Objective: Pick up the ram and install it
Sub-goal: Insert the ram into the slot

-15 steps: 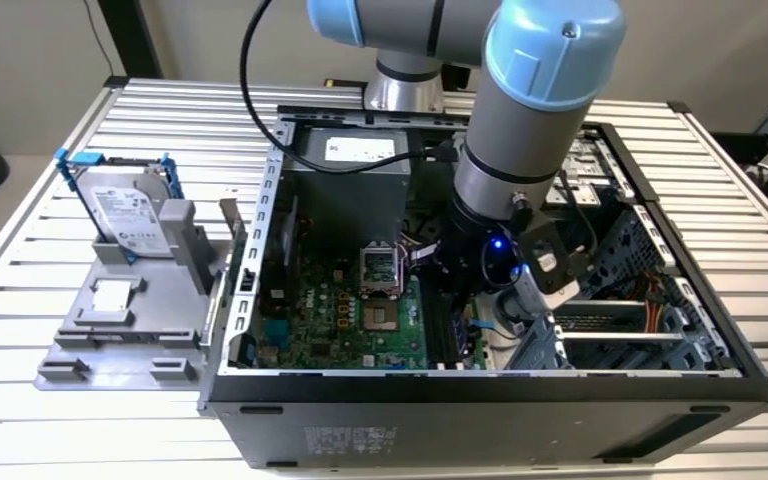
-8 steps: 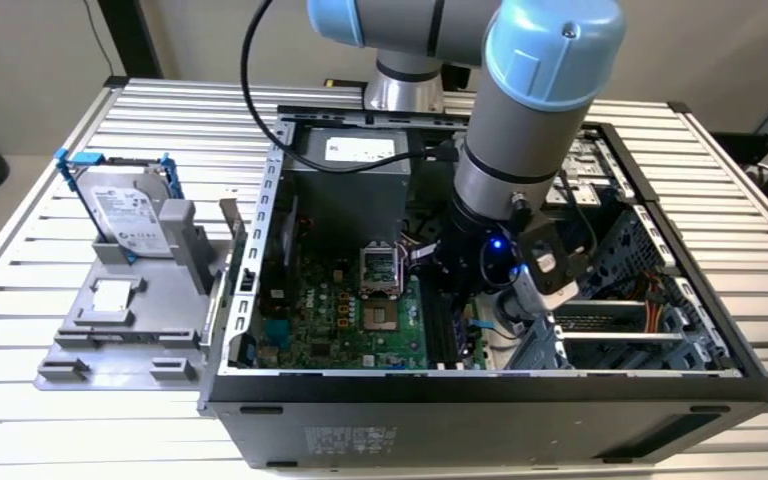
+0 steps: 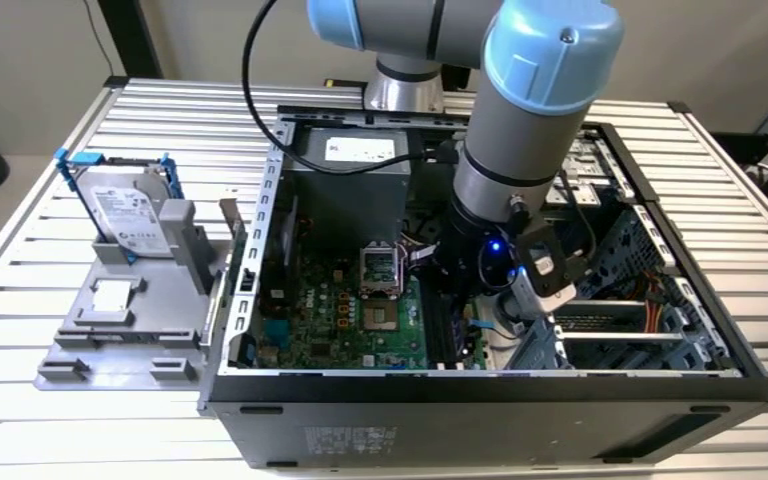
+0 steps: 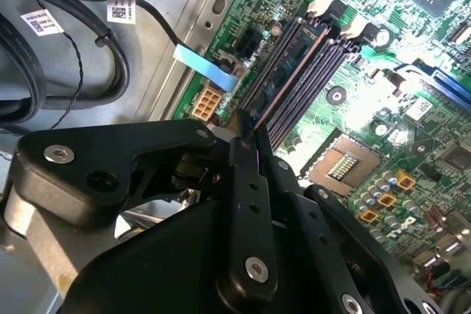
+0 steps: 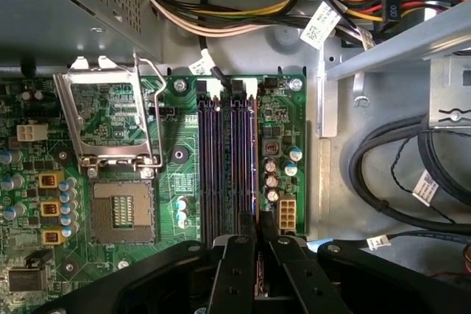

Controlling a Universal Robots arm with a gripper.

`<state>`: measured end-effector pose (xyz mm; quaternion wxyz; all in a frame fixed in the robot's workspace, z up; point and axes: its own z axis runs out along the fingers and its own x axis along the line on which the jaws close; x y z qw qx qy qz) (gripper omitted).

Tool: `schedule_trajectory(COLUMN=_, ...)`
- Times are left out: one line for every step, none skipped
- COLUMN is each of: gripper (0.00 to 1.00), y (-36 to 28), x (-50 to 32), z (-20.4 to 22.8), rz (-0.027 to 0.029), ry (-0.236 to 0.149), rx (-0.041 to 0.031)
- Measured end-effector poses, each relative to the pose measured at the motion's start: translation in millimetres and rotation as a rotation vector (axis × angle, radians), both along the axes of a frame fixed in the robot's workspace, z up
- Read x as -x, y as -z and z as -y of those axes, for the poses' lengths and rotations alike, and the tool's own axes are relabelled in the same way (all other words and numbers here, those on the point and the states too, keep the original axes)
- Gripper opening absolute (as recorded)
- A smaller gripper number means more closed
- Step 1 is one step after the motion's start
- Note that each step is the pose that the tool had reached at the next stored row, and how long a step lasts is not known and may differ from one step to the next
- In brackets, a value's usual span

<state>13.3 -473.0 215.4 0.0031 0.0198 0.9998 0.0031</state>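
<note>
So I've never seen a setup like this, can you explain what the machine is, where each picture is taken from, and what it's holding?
It is one robot arm with grey tubes and blue joint caps, reaching into an open black computer case on a slatted metal table. The exterior view looks on from outside; both wrist views ride on the arm, looking down past its black hand at the green motherboard. The hand grips a long thin dark memory stick standing in the motherboard's long black slots. On the exterior view's left, a silver-labelled hard drive in a blue-handled frame stands on a grey holder.

Cables point(image 5: 412, 174) and a metal bracket point(image 5: 327, 86) crowd one flank of the slots point(image 5: 228, 159) — socket point(image 5: 121, 211) opposite.
</note>
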Motion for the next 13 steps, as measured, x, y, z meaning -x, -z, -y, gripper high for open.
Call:
schedule_trajectory(gripper=0.0, y=0.0, x=0.0, z=0.0, rz=-0.0009, ry=0.0, rx=0.0001)
schedule_trajectory(gripper=0.0, y=-0.1, x=-0.1, z=0.0, rz=-0.0034, ry=0.0, rx=0.0003)
schedule_trajectory(gripper=0.0, y=-0.1, x=-0.1, z=0.0, rz=-0.0069, ry=0.0, rx=0.0001)
schedule_trajectory(gripper=0.0, y=0.0, x=-0.1, z=0.0, rz=-0.0119, ry=-0.001, rx=-0.0007)
schedule_trajectory(gripper=0.0, y=0.0, x=-0.1, z=0.0, rz=-0.0181, ry=-0.002, rx=-0.0016)
schedule_trajectory(gripper=0.0, y=0.0, x=-0.1, z=0.0, rz=-0.0236, ry=-0.004, rx=-0.0026)
schedule_trajectory(gripper=0.0, y=0.0, x=-0.2, z=0.0, rz=-0.0279, ry=-0.004, rx=-0.0029)
schedule_trajectory(gripper=0.0, y=0.0, x=-0.4, z=0.0, rz=-0.0306, ry=-0.004, rx=-0.003)
schedule_trajectory(gripper=0.0, y=0.1, x=-0.8, z=0.0, rz=-0.0309, ry=-0.004, rx=-0.0029)
schedule_trajectory(gripper=0.0, y=0.1, x=-1.3, z=0.0, rz=-0.031, ry=-0.004, rx=-0.0029)
schedule_trajectory(gripper=0.0, y=0.2, x=-1.8, z=0.0, rz=-0.0311, ry=-0.004, rx=-0.0029)
schedule_trajectory(gripper=0.0, y=0.3, x=-2.5, z=0.0, rz=-0.0312, ry=-0.004, rx=-0.0029)
schedule_trajectory(gripper=0.0, y=0.6, x=-2.8, z=0.0, rz=-0.0311, ry=-0.004, rx=-0.003)
